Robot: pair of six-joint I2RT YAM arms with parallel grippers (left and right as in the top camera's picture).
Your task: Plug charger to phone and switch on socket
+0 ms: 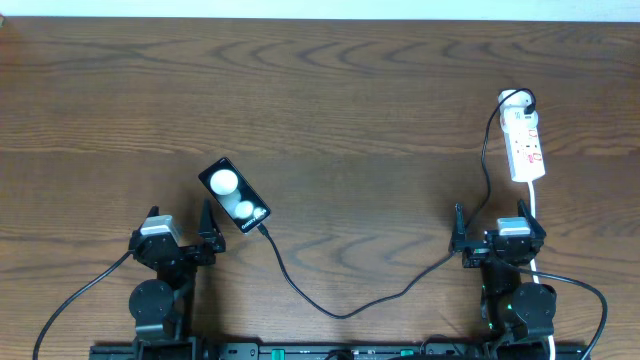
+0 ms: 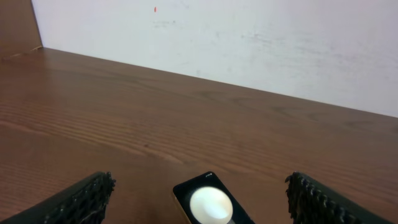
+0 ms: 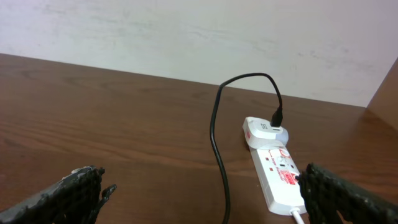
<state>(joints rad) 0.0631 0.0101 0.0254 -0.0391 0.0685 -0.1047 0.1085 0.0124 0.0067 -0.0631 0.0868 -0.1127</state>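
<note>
The phone [image 1: 234, 196] lies tilted on the table, left of centre, its glossy screen displaying round white spots; it also shows in the left wrist view [image 2: 210, 202]. The charger cable [image 1: 345, 308] runs from the phone's lower end across the table up to a white adapter on the socket [image 1: 525, 145], a white power strip at the far right, also in the right wrist view [image 3: 278, 177]. My left gripper [image 1: 181, 240] is open and empty just in front of the phone. My right gripper [image 1: 497, 240] is open and empty in front of the socket.
The strip's white cord [image 1: 536, 215] runs down past my right gripper. A white wall [image 2: 249, 37] stands behind the table's far edge. Thick black arm cables lie by both arm bases at the front edge.
</note>
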